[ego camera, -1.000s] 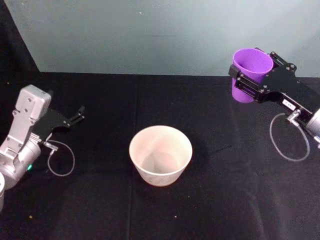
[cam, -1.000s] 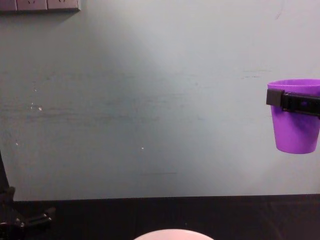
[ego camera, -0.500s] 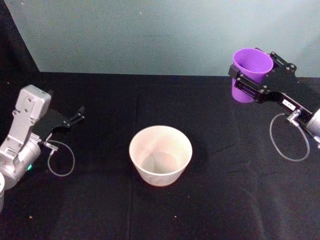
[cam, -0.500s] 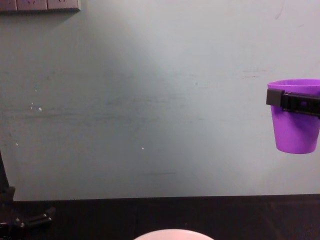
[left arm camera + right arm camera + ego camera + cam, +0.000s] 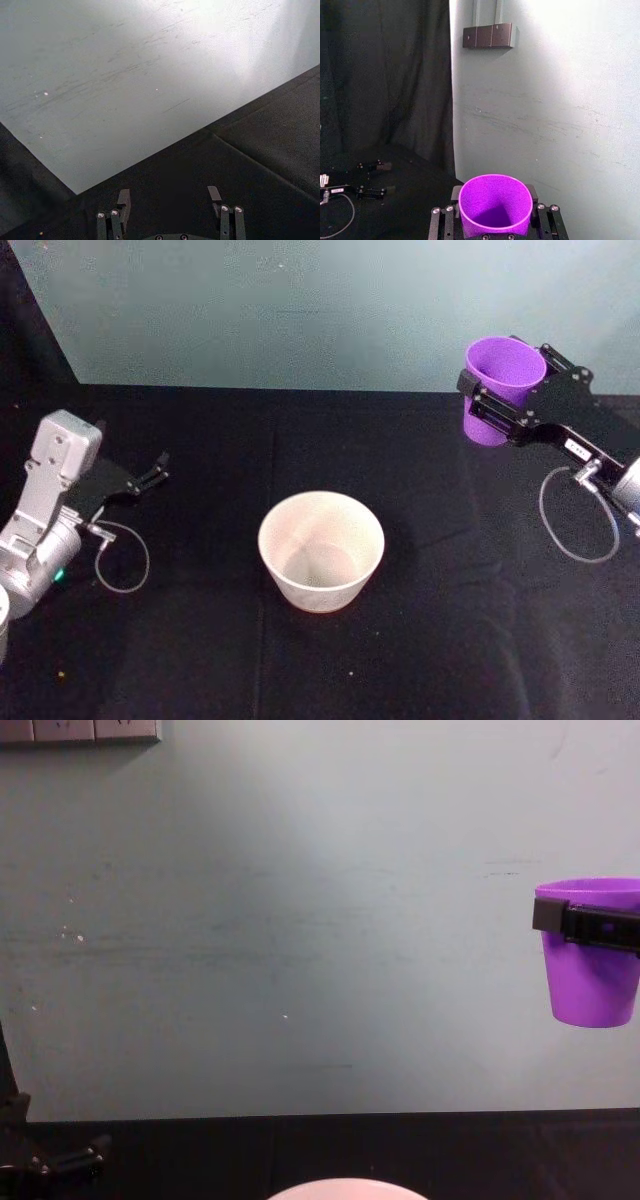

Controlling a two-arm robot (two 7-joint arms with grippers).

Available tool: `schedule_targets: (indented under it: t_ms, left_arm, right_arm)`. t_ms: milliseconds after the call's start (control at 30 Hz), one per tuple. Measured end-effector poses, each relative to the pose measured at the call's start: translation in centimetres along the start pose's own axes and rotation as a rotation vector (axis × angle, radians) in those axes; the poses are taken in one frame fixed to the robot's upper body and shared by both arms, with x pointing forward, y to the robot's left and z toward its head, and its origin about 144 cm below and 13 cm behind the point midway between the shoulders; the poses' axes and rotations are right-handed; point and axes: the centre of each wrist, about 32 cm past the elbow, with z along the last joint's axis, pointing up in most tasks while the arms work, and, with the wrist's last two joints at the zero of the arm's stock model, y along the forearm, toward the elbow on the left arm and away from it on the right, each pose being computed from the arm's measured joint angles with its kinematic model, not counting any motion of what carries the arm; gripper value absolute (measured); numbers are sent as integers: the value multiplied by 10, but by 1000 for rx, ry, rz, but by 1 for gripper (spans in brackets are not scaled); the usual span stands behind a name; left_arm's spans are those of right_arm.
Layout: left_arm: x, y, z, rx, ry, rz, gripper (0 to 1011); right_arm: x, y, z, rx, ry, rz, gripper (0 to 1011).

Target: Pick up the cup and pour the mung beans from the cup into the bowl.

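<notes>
**Purple cup held aloft, away from the bowl**

The right end effector [image 5: 493,375] is clamped around the cup [image 5: 505,365], with one black finger on each side just below the rim. The cup stands upright with its mouth up. In the chest view it hangs against the pale wall [image 5: 300,920], high above the counter [image 5: 200,640], at the right edge of that view. From the head view the cup sits at the far right of the scene, behind and to the right of the bowl [image 5: 322,592] and well apart from it. The right wrist view looks down into the cup and shows smooth purple walls and a shaded bottom; what lies in it cannot be told.

The bowl stands upright on the black counter near the middle, its mouth open and its inside pale. Its rim just shows at the lower edge of the chest view.

The left end effector [image 5: 157,470] is parked at the left side, low over the counter and well apart from the bowl. Its fingers [image 5: 123,197] are spread wide and hold nothing. A thin cable loop [image 5: 122,562] lies beside the left arm.

A dark socket strip [image 5: 487,35] is mounted high on the wall.
</notes>
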Motion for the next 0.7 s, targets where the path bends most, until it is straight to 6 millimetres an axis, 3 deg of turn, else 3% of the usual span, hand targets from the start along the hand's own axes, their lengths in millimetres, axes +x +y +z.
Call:
schedule_targets:
  t_ms: [700]
  left_arm:
    - [0,0,0,0,0,0,1000]
  right_arm:
    - [0,0,0,0,0,0,755]
